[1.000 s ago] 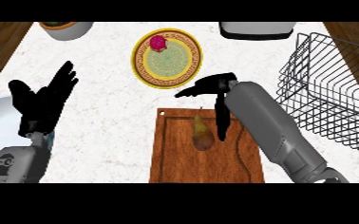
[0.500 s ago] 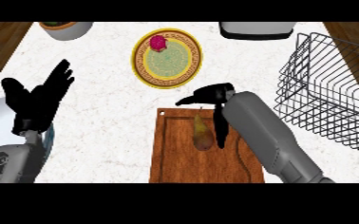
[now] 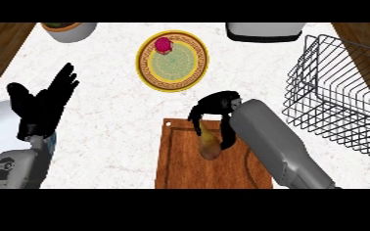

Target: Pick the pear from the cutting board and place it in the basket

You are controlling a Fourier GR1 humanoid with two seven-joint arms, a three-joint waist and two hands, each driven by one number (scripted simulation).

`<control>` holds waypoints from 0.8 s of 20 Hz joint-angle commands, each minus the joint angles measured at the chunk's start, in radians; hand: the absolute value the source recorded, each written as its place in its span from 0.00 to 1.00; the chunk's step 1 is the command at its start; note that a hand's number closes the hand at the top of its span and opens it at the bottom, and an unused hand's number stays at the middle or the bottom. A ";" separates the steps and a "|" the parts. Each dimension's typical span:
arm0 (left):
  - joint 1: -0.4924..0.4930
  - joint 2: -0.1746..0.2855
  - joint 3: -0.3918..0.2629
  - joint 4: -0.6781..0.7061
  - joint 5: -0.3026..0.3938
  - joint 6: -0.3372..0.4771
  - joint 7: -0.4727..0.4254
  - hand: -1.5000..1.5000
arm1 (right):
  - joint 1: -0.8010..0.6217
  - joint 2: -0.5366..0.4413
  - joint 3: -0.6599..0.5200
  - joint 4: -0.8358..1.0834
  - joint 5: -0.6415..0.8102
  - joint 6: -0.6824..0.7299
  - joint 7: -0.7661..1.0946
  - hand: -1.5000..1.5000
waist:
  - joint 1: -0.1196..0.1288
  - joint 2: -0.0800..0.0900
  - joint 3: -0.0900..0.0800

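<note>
Head view: steep look down on a white counter (image 3: 108, 132). Toward the near edge, just right of centre, a wooden board (image 3: 177, 169), long side running near to far. On its far half, the pear (image 3: 209, 146), lying lengthwise on the wood, narrow end pointing far, rounder end near.

Over the board's far edge, the right hand (image 3: 217, 103), black, palm down, at the end of a grey forearm (image 3: 278, 147) coming in from the near right and crossing the board's right side. Fingers (image 3: 196, 120) curled downward at the left of the pear's narrow end, thumb (image 3: 227, 138) bent down just right of its body: closing round the pear's far part, hiding the tip.

At the right edge, the wire basket (image 3: 332, 98), just beside the forearm and well apart from the pear.

Near the left edge, the left hand (image 3: 47, 103), fingers straight and pointing far, released, holding nothing, resting above the counter.

Far of the board, a round yellow plate (image 3: 177, 66) with a pink lump (image 3: 164, 44) on its far-left part. In the far-left corner, a grey pot (image 3: 69, 31); at the far right, a grey box (image 3: 264, 31), both cut off by the view's top.
</note>
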 commanded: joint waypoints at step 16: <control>0.085 0.003 0.051 0.002 0.007 0.004 -0.006 0.50 | 0.593 0.102 0.015 -0.538 0.057 -0.718 0.557 1.00 | -0.097 -0.028 0.000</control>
